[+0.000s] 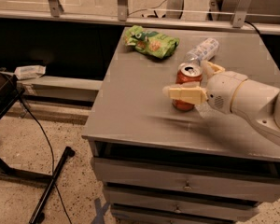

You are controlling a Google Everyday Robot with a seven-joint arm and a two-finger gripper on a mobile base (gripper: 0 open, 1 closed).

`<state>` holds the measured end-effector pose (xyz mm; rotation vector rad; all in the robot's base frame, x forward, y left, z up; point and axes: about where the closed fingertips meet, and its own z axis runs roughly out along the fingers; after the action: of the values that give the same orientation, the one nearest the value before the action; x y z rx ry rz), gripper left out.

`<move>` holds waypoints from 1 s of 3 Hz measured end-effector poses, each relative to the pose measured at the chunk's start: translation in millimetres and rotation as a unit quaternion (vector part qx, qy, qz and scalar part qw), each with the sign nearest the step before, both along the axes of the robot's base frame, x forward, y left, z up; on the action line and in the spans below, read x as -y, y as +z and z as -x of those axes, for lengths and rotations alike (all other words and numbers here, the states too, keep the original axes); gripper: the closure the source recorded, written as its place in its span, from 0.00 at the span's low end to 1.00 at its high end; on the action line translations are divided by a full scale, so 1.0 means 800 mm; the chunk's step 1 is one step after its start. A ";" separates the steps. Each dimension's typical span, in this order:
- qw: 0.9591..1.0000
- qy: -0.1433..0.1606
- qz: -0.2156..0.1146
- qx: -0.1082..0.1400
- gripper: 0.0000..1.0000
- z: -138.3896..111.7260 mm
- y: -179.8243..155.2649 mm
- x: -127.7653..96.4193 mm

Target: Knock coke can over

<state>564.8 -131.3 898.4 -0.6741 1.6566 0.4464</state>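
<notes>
The coke can (pixel 188 78) is red-orange with a silver top. It stands upright on the grey table (pixel 130 106), right of the middle. My gripper (pixel 196 82) reaches in from the right and is open. One cream finger (pixel 183 94) lies across the front of the can at mid height. The other finger (pixel 212 69) shows just behind and to the right of the can. The can sits between the two fingers. The white arm (pixel 252 101) hides the table to the right of it.
A green snack bag (pixel 151 41) lies at the back of the table. A clear plastic bottle (pixel 203 49) lies just behind the can. The table has drawers (pixel 184 186) below its front edge. A black stand and cable (pixel 42 171) are on the floor at the left.
</notes>
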 end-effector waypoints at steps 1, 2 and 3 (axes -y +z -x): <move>1.000 -0.001 -0.025 0.000 0.38 -0.002 -0.003 0.001; 1.000 0.014 -0.023 -0.005 0.69 -0.002 0.013 -0.006; 0.997 0.051 0.051 -0.013 0.92 0.002 0.057 -0.034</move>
<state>562.9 -104.5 944.4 -0.8345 1.6829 0.4470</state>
